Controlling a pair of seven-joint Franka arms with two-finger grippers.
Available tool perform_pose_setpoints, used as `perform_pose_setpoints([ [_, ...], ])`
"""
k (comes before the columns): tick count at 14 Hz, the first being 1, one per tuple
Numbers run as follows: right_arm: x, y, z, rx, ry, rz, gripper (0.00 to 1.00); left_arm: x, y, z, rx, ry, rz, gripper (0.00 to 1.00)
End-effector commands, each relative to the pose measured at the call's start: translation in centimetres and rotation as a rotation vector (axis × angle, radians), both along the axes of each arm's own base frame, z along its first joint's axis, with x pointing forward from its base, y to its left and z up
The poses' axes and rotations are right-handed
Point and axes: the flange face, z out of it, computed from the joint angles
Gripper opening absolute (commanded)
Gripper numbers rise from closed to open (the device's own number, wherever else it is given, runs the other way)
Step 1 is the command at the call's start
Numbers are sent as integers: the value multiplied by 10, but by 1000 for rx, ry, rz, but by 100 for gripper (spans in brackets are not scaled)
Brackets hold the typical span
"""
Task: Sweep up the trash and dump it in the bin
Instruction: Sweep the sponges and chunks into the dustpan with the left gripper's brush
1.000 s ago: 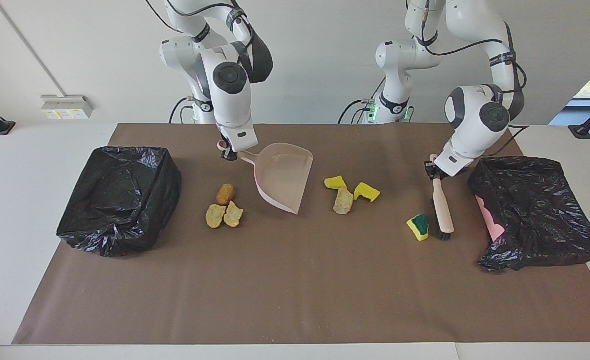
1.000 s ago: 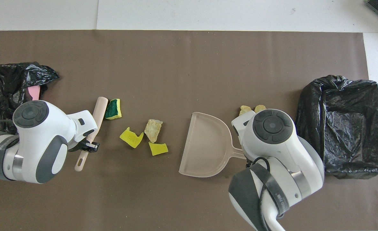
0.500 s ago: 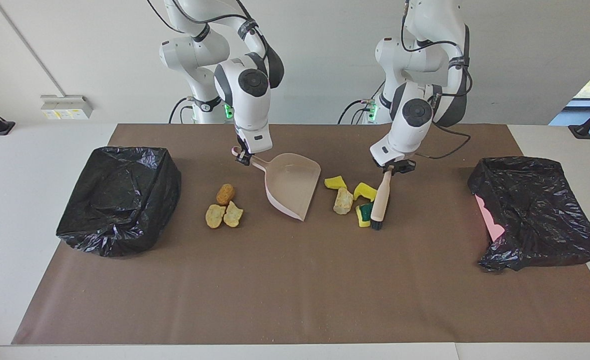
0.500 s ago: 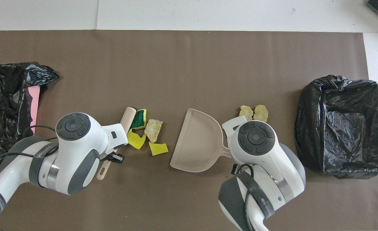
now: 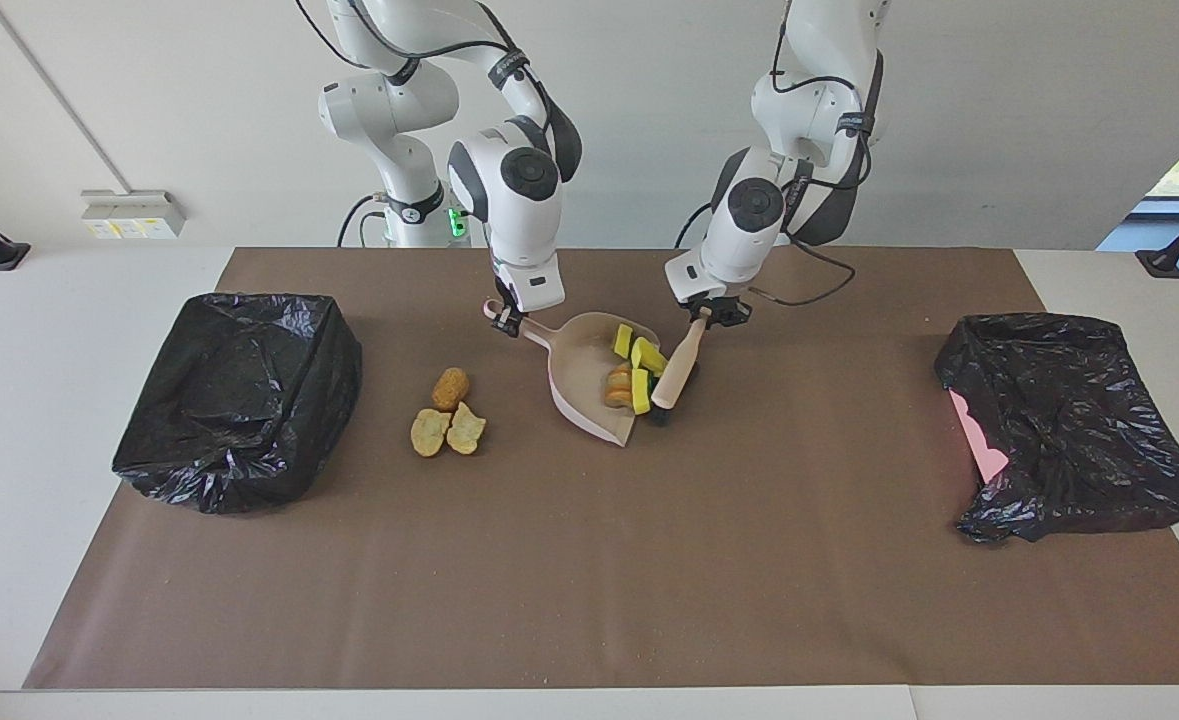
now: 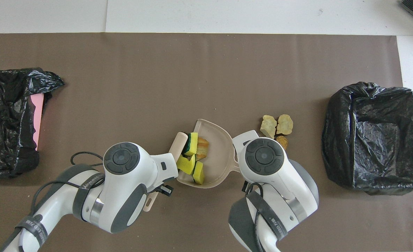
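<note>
Mid-table: dustpan (image 5: 589, 380) lies on the brown mat (image 5: 589, 560), tipped with its mouth toward the left arm's end.
Right gripper (image 5: 506, 322): clamped on the dustpan's handle, at the end nearer the robots.
Left gripper (image 5: 714, 313): clamped on the brush (image 5: 677, 372) handle; the brush slants down, its dark bristles at the pan's open edge.
Trash in pan: yellow sponge scraps (image 5: 641, 362), one green-faced (image 6: 192, 143), and a brown lump (image 5: 617, 386) sit inside the pan, pressed against the brush.
Trash on mat: three golden-brown lumps (image 5: 448, 416) lie close together between the pan and the open bin, clear of both.
Open bin (image 5: 239, 395): black-lined, at the right arm's end, upright.
Second bag (image 5: 1074, 425): crumpled black plastic at the left arm's end, a pink strip (image 5: 979, 435) showing at its edge.
</note>
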Motion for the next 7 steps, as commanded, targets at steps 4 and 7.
perform_pose_setpoints([
  [4, -1, 1, -3, -2, -13, -15, 0, -28, -42, 21, 3, 14, 111, 0],
  [7, -1, 3, -2, -2, -14, -12, 0, -15, -14, 50, 43, 79, 193, 0],
])
